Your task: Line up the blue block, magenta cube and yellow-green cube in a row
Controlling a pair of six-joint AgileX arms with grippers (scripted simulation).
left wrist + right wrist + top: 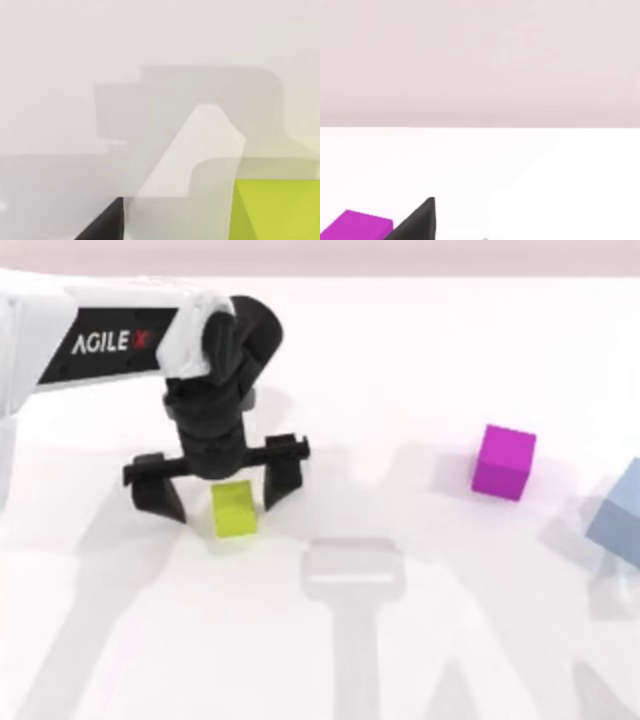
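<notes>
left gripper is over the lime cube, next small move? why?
Probably close the left gripper on the small lime yellow-green cube. In the top view its black fingers stand open on either side of the cube, with gaps showing on both sides. The magenta cube and pale blue block sit far to the right, so this cube must be carried over.

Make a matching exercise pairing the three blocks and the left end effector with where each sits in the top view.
Things:
1. yellow-green cube
2. magenta cube
3. blue block
4. left end effector

Places:
A. cut off by the right edge
B. open, straddling the smallest block
C. between the black fingers, left half
D. right of centre, standing alone

Pairs: 1-C, 2-D, 3-A, 4-B
</notes>
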